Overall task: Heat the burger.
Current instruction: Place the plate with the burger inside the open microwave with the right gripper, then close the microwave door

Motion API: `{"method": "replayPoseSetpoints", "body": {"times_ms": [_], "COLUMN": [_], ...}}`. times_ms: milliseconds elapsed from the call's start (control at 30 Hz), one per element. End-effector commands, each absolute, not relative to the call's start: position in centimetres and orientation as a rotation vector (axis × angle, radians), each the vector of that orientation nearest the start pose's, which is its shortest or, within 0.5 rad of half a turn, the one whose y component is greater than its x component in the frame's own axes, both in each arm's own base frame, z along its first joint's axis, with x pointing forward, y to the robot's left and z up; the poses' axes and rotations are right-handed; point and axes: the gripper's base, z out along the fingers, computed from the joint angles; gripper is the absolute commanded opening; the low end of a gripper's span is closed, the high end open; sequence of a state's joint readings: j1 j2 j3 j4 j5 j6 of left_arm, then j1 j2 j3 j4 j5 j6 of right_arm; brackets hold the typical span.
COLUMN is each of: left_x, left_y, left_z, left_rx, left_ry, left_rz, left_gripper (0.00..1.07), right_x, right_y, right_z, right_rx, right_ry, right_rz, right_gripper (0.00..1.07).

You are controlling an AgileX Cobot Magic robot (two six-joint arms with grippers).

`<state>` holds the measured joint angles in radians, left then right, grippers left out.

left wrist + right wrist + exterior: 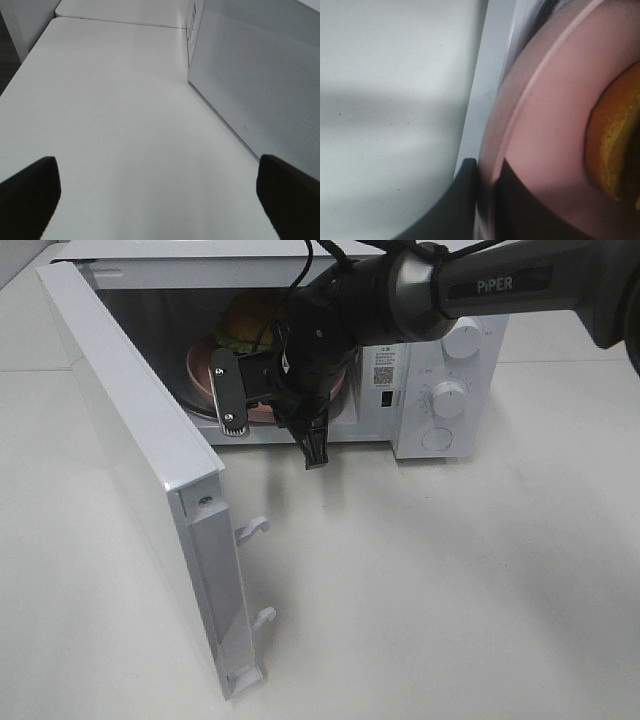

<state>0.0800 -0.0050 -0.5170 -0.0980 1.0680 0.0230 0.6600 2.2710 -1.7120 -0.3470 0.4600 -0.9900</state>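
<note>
1. Looking into the open microwave point(450, 350), we found the burger point(250, 320) inside it, sitting on a pink plate point(200, 370).
2. Our right fingers point(465, 200) were clamped on the plate's rim at the microwave's mouth.
3. Our left fingers point(30, 192) stood wide apart, holding nothing, above the tabletop point(125, 100) beside the microwave's open door point(260, 75).

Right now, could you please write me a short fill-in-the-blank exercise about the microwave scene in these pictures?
1. The burger sits on a pink ____ inside the microwave.
2. The microwave's door stands ____.
3. The right gripper is shut on the plate at its ____.
4. The left gripper is open and holds ____.
Missing words: plate; open; rim; nothing.
</note>
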Motion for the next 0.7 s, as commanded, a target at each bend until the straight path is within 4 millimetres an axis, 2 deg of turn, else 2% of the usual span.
{"method": "replayPoseSetpoints", "body": {"times_ms": [33,100,133,167,233,267,300,333,433,700], "left_x": [-1.04,-1.04,-1.04,-1.04,-1.04,-1.04,-1.04,-1.04,-1.04,-1.04], "left_y": [-0.89,-0.89,-0.89,-0.89,-0.89,-0.89,-0.89,-0.89,-0.89,-0.89], "left_z": [28.13,28.13,28.13,28.13,28.13,28.13,28.13,28.13,28.13,28.13], "left_rx": [-0.053,-0.053,-0.053,-0.053,-0.053,-0.053,-0.053,-0.053,-0.053,-0.053], "left_ry": [2.009,2.009,2.009,2.009,2.009,2.009,2.009,2.009,2.009,2.009], "left_rz": [-0.051,-0.051,-0.051,-0.051,-0.051,-0.051,-0.051,-0.051,-0.051,-0.051], "left_gripper": [1.0,1.0,1.0,1.0,1.0,1.0,1.0,1.0,1.0,1.0], "right_x": [40.7,40.7,40.7,40.7,40.7,40.7,40.7,40.7,40.68,40.5], "right_y": [30.36,30.36,30.36,30.35,30.35,30.35,30.35,30.36,30.32,29.97], "right_z": [16.37,16.37,16.37,16.37,16.37,16.37,16.37,16.37,16.34,16.05], "right_rx": [-2.005,-2.0,-2.0,-2.0,-2.0,-1.996,-1.996,-1.988,-1.967,-1.966], "right_ry": [1.372,1.378,1.378,1.378,1.378,1.382,1.382,1.393,1.426,1.508], "right_rz": [-0.477,-0.474,-0.474,-0.474,-0.474,-0.472,-0.472,-0.467,-0.453,-0.441], "right_gripper": [0.07,0.15,0.15,0.2,0.23,0.3,0.3,0.36,0.4,0.4]}}
